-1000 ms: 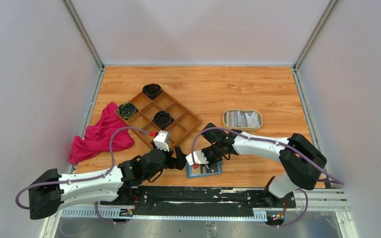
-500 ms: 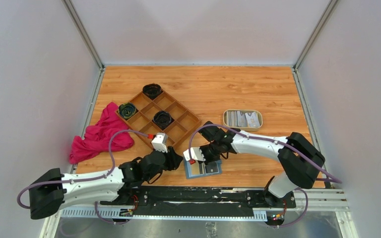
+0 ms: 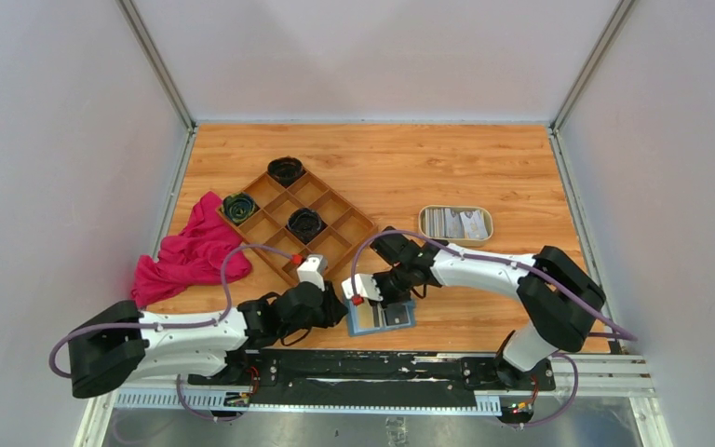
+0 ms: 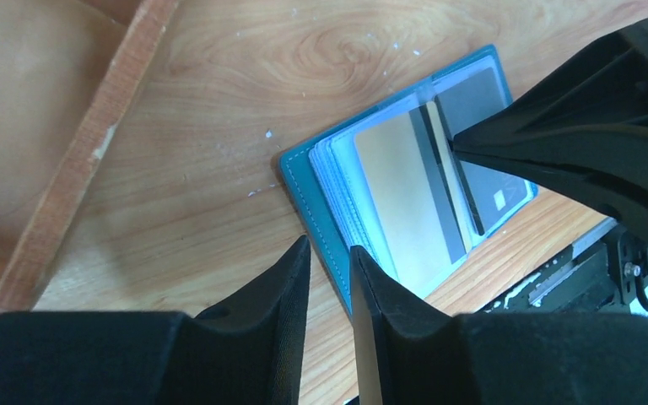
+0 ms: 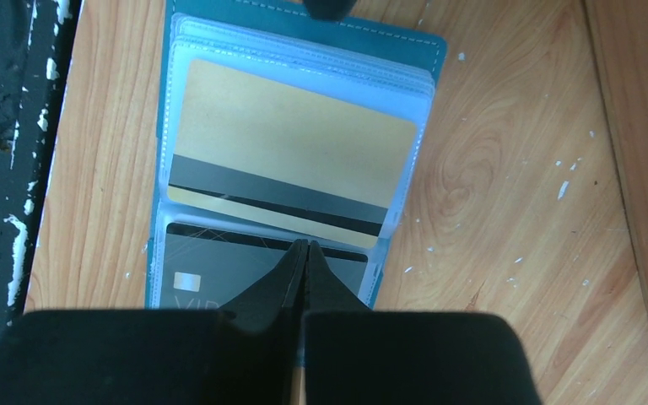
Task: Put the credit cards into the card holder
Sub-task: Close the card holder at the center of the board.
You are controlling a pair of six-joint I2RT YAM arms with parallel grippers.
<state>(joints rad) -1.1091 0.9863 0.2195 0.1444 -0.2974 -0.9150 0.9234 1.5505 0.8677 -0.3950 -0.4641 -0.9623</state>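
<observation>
Now right gripper, pinched shut, touches a dark card in the card holder; left gripper (narrowly parted) beside its edge.

The left arm lies low along the near edge. Its elbow sticks out to the left and its long white part reaches back to the right. The left gripper points right. Its two black fingers sit side by side with a thin gap between them and hold nothing.

The right arm has its elbow out to the right, and its white part reaches left. The right gripper tips downward, with its fingers pressed tight together, tip to tip.

The two grippers are just beside each other near the middle, but apart.
</observation>
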